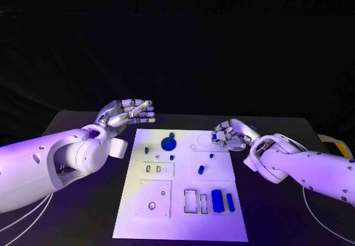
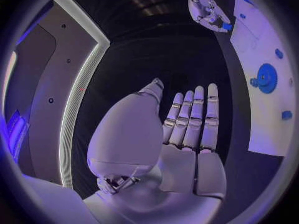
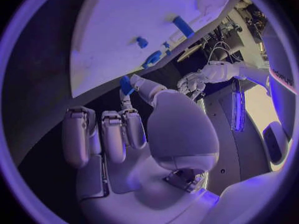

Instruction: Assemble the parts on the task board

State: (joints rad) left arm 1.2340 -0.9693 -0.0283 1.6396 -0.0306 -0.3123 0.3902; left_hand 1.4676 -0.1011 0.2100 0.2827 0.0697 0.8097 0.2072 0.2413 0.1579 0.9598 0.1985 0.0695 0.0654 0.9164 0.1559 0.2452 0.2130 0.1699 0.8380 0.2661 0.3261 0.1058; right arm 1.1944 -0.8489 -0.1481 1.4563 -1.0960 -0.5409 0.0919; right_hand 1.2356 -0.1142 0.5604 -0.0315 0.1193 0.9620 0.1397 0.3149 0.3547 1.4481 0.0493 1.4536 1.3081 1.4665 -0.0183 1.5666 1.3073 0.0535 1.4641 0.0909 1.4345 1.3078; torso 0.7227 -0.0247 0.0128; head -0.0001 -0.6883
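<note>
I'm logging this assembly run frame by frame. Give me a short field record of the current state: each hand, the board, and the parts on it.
left hand: raised off the board's far left corner, fingers apart, holds nothing
right hand: at the board's far right edge, pinches a small blue part
task board: white, lying flat mid-table
blue gear: on the board's far half
blue bars: two, side by side near the board's right edge

The left arm [image 1: 52,164] reaches in with its wrist bent up. The left hand [image 1: 127,114] is raised beside the board's far left corner, palm open, fingers straight and close together, holding nothing. The right arm [image 1: 311,169] stretches toward the far right corner. The right hand [image 1: 229,135] has its fingers curled, thumb and a fingertip pinching a small blue part [image 3: 126,85].
</note>
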